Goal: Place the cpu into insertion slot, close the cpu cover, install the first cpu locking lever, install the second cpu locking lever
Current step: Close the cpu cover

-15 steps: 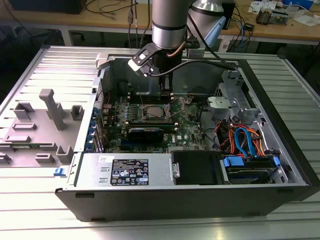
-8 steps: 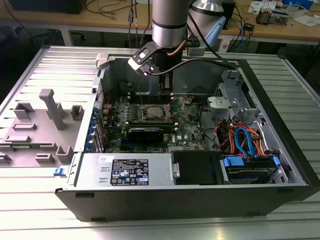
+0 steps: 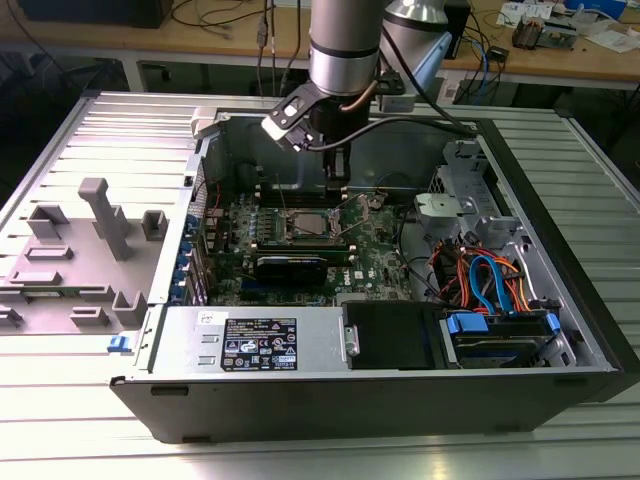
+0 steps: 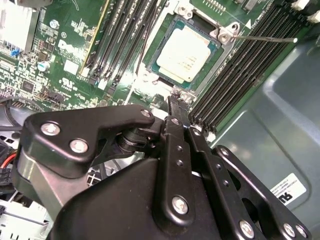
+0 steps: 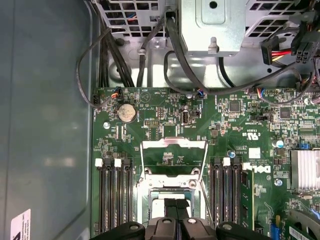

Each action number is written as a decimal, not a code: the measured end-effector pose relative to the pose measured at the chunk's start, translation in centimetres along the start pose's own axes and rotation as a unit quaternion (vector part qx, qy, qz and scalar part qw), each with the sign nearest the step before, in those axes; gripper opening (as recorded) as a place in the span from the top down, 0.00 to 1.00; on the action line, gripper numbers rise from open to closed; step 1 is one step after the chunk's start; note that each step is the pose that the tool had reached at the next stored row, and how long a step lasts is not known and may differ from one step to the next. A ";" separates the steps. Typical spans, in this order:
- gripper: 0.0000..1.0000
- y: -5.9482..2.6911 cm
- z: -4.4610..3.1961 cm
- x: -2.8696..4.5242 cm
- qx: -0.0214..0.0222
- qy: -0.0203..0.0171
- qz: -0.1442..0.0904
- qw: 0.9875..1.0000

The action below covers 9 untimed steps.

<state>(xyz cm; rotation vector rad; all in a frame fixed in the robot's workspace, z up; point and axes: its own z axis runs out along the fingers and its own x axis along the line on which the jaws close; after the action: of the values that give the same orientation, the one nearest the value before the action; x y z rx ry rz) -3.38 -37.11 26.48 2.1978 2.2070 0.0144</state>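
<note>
One pincer (image 4: 179, 101), fingers pressed together, hangs just above the insertion slot (image 4: 149, 61), where we see the cpu (image 4: 186, 54) seated beneath its tip, with the cpu cover (image 5: 174, 144) standing open just beyond.

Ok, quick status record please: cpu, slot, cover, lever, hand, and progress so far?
cpu: seated flat in the insertion slot, metal top exposed
cpu cover: open, tilted back away from the slot
locking lever: thin rod angled out from the slot's corner, looks unlatched
hand: low at the slot's rim, beside the cpu
progress: cpu placed; cover not yet closed
</note>
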 end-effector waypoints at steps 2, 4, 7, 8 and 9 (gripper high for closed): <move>0.89 0.25 0.01 0.00 0.000 0.000 0.000 1.000; 0.89 0.31 0.01 0.00 0.000 0.000 0.000 1.000; 0.89 0.35 0.01 0.00 0.000 0.000 0.000 1.000; 0.89 0.35 0.01 0.00 0.000 0.000 0.000 1.000; 0.89 0.36 0.01 0.00 0.000 0.000 0.000 1.000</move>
<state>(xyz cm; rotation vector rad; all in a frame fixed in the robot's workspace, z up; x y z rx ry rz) -3.02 -37.11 26.47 2.1978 2.2070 0.0144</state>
